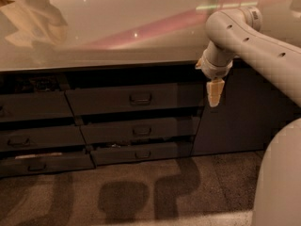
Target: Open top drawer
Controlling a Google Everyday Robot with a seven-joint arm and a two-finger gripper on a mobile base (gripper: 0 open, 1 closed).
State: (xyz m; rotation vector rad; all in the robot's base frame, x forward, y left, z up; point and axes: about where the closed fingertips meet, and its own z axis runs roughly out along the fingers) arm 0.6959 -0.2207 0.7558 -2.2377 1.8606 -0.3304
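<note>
Top drawer (pixel 108 99): uppermost of the middle stack, directly under the counter edge (pixel 94 66), with a dark gap above its flat front.
Drawer handle (pixel 140 98): small, rectangular, centred on that front.
Gripper (pixel 214 92): cream-coloured, hanging tip-down just beside the right end of the top drawer, level with its front, set against the plain dark cabinet door (pixel 247 112).
Gripper versus handle: well to the right of it, not touching.
Gripper opening: wide open, with a second finger's tip showing at the wrist's left.
Gripper load: holding nothing visible.
Arm (pixel 256 44): pale grey, entering from the right edge, sloping up and left to a rounded elbow above the counter edge, then bent straight down into the wrist.
Robot body (pixel 280 182): pale bulk filling the lower right corner.
Narrower drawers (pixel 141 131): two shorter fronts stacked below the top drawer, each stepped a little further right.
Floor (pixel 61 201): brown, carrying the arm's dark shadow in front of the stack.
</note>
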